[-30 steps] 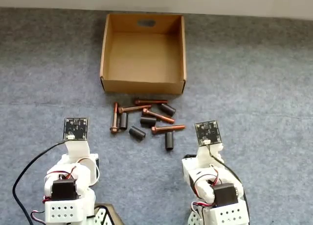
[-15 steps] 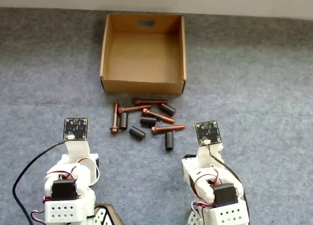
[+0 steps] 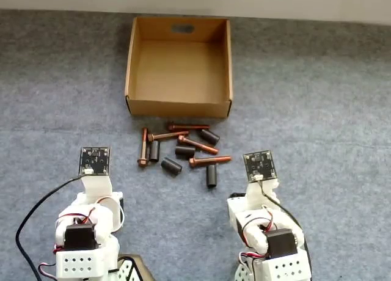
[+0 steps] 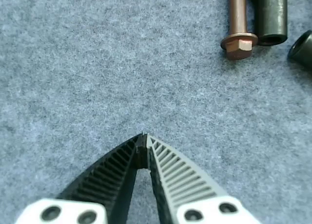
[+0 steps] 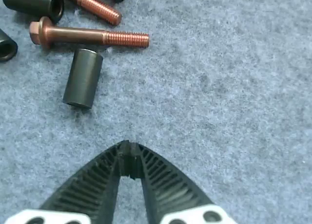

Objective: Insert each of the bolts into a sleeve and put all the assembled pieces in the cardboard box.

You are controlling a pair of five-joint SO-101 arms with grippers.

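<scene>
Copper bolts (image 3: 210, 160) and black sleeves (image 3: 211, 175) lie loose in a pile at the centre of the high view, none joined that I can see, just below the empty cardboard box (image 3: 178, 107) at upper centre. I judge the whole task lies ahead: my left gripper (image 4: 145, 136) and right gripper (image 5: 129, 143) each hover over grey carpet (image 3: 317, 110), jaws together, holding nothing.

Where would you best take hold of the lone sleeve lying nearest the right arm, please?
Across its middle, from straight above: the sleeve lies flat on the carpet with both long sides free, so the right claw, once opened, can straddle it.
</scene>
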